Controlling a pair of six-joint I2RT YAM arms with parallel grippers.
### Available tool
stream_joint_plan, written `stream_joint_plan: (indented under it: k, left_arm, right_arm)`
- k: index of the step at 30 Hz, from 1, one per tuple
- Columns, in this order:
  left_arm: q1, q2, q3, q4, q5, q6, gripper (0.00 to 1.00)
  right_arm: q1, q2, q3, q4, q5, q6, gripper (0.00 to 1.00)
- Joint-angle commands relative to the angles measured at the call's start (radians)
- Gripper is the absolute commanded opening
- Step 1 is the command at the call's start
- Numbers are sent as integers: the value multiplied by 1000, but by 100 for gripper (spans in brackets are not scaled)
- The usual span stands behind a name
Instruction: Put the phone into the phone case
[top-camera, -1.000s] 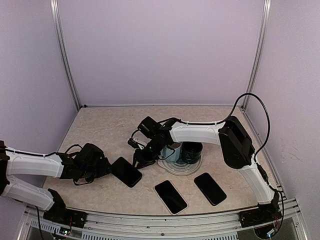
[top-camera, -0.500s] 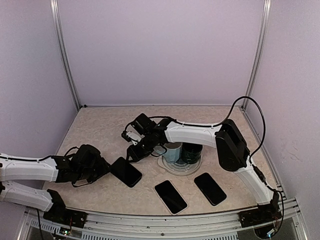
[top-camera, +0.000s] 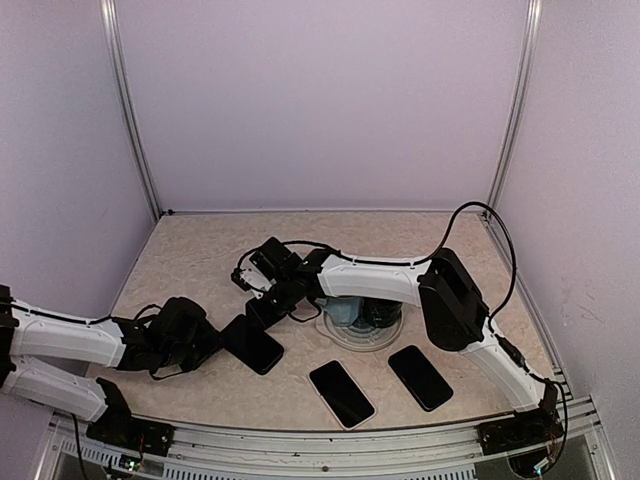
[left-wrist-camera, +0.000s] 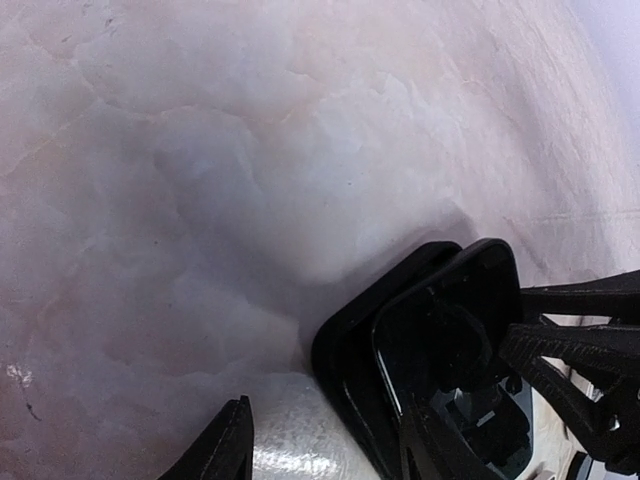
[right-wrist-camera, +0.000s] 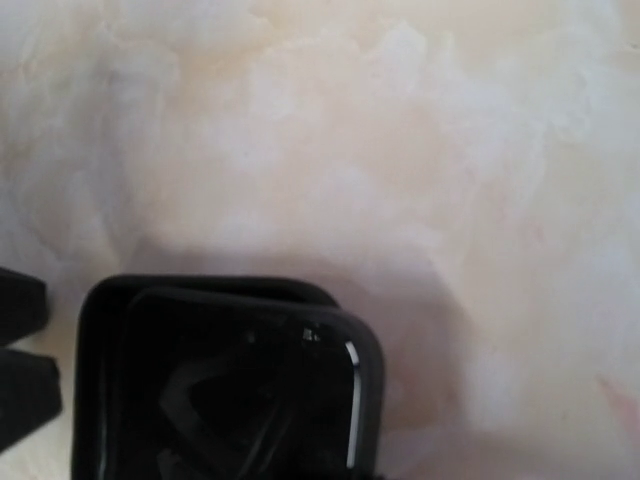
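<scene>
A black phone lies in a black phone case on the table left of centre, one corner of the phone raised over the case rim. My left gripper is at the case's left end. In the left wrist view it is open, one finger on the table and the other over the case. My right gripper is low over the case's far end, and its black fingers reach in over the phone. In the right wrist view the phone and case fill the bottom, and the right fingertips show at the left edge.
Two more black phones lie flat near the front edge. A round stand with a light blue cup and a dark cup sits behind them, under the right forearm. Side walls and metal posts enclose the table.
My right gripper has moved left and down along the table to the case's far end. My left gripper has stayed beside the case, which has not shifted.
</scene>
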Motion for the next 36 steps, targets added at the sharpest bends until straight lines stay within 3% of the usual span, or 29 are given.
stream_joint_plan:
  k: [1,10,17,22,27,36]
  left_arm:
    - [-2,56,-29,47,32,-17,52]
    - [9,162,-39,183,98,-23,54]
    - [10,98,-59,175,64,-38,56]
    - [11,39,-59,102,47,-39,57]
    - [1,14,-65,69,58,-56,59]
    - [-10,72,-90,167,93,-79,60]
  right_arm:
    - [28,27,-11,0,-8,-4,22]
    - [53,9,-48,32,-59,-1,27]
    - [67,-23,-72,34,-82,-8,30]
    - [54,-69,-62,-4,6,-4,39]
    - [52,-92,-65,-66,108,8,56]
    - [23,12,-11,-143,-74,63,68]
